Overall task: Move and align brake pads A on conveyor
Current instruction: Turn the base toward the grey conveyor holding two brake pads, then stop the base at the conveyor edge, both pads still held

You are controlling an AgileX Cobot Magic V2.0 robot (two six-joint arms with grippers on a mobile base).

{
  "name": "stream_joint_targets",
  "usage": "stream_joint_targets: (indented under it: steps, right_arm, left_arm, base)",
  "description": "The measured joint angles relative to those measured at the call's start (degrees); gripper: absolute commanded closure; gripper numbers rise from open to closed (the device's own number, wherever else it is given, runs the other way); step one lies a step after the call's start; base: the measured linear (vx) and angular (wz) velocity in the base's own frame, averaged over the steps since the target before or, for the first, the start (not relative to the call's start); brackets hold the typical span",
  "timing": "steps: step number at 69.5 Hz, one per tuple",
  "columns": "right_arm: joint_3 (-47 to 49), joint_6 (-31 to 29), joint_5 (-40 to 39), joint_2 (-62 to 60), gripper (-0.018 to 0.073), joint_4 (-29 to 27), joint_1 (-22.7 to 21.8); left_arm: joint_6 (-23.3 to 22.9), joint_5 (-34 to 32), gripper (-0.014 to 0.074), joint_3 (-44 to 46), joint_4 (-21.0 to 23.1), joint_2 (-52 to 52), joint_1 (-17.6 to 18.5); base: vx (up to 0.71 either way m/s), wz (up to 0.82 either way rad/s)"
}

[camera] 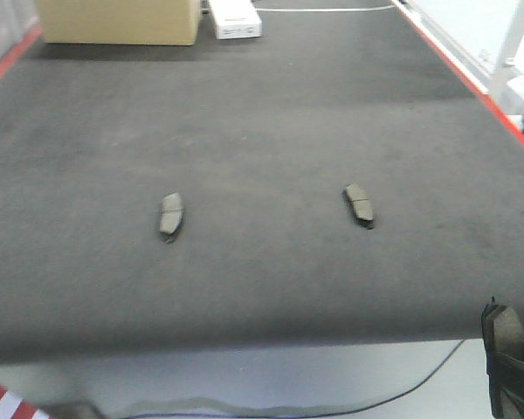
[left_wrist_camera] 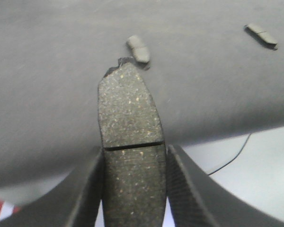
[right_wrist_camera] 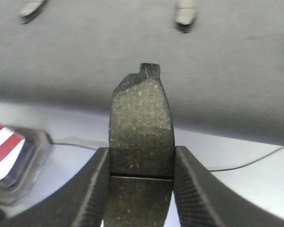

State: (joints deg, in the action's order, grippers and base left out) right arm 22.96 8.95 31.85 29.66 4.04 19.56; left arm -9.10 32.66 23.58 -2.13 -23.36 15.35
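Two brake pads lie apart on the dark conveyor, one left of the middle and one right of it. My left gripper is shut on a third brake pad, which sticks forward over the belt's near edge, just short of the left lying pad. My right gripper is shut on another brake pad, held out over the pale floor before the belt's near edge. In the front view the right gripper shows at the lower right corner, and the left one is almost out of frame.
A cardboard box and a white box stand at the belt's far end. Red edge strips run along both sides. A black cable lies on the floor below the near edge, and a red-and-white striped object sits at the left.
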Motion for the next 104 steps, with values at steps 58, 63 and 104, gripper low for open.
stream_joint_targets:
  steps: [58, 63, 104]
  right_arm:
    - [0.00, 0.00, 0.05, 0.00, 0.0459, 0.00, 0.00]
    - [0.00, 0.00, 0.05, 0.00, 0.0459, 0.00, 0.00]
    - [0.00, 0.00, 0.05, 0.00, 0.0458, 0.00, 0.00]
  left_arm:
    - [0.00, 0.00, 0.0387, 0.00, 0.00, 0.00, 0.00]
    - [0.00, 0.00, 0.0387, 0.00, 0.00, 0.00, 0.00]
    - [0.00, 0.00, 0.0387, 0.00, 0.00, 0.00, 0.00]
  base:
    - [0.17, -0.01]
    - [0.18, 0.19]
    - [0.08, 0.08]
